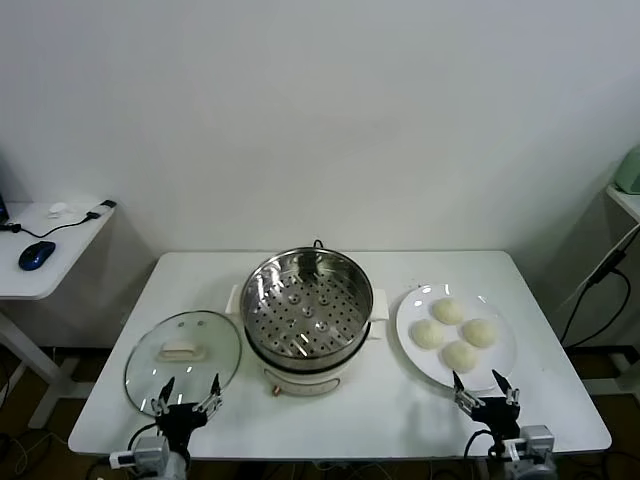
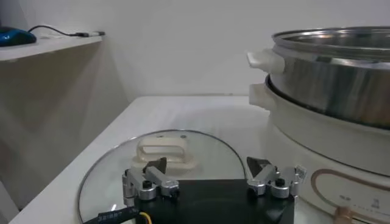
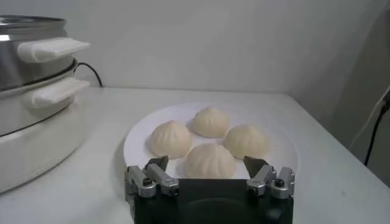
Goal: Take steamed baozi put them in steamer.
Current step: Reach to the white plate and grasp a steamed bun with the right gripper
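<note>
Since all four cream-white steamed baozi (image 3: 209,159) sit on the flat white round plate (image 3: 137,138) just ahead of the right gripper (image 1: 484,391)'s open, empty fingers, nothing is moved yet. The shiny perforated stainless-steel steamer (image 1: 308,305) holds nothing. The left gripper (image 1: 186,396), fingers spread, hovers over the round glass lid (image 1: 183,360) on the counter (image 1: 400,410).

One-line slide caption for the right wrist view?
Right gripper, jaws open, faces four baozi on a white plate beside the steamer.
</note>
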Motion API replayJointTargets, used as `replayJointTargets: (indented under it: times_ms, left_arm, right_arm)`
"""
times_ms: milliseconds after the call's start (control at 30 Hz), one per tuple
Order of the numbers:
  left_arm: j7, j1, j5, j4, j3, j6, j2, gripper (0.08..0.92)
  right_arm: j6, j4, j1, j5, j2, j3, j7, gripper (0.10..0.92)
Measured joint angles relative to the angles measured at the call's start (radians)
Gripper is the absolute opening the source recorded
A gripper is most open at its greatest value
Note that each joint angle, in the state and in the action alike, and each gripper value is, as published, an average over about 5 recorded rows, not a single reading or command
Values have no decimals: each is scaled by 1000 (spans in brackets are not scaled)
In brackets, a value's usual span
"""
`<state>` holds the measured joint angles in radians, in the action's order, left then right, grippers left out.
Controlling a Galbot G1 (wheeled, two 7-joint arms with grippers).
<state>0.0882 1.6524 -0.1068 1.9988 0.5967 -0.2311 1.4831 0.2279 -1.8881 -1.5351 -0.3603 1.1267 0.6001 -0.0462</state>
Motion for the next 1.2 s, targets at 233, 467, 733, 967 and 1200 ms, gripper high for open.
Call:
replayJointTargets:
  times_ms: [233, 467, 733, 967, 1200]
  left_arm:
    - [0, -2, -7, 2, -3, -4, -9, 823]
    - [0, -2, -18, 3, -7, -4, -22, 823]
    - [4, -4, -21, -6, -12, -1, -27, 823]
    - [6, 0, -19, -12, -14, 3, -28, 823]
    - [6, 0, -16, -21, -14, 10, -27, 823]
  right_arm:
    - [70, 78, 194, -6, -121, -38, 50, 822]
    - [107, 252, 510, 21, -331, -218, 242, 823]
    - [-34, 480, 975, 99, -524, -649, 654, 823]
    - [-158, 673, 1395, 150, -553, -1097, 979, 823]
    - [-201, 863, 1662, 164, -467, -1430, 1148, 823]
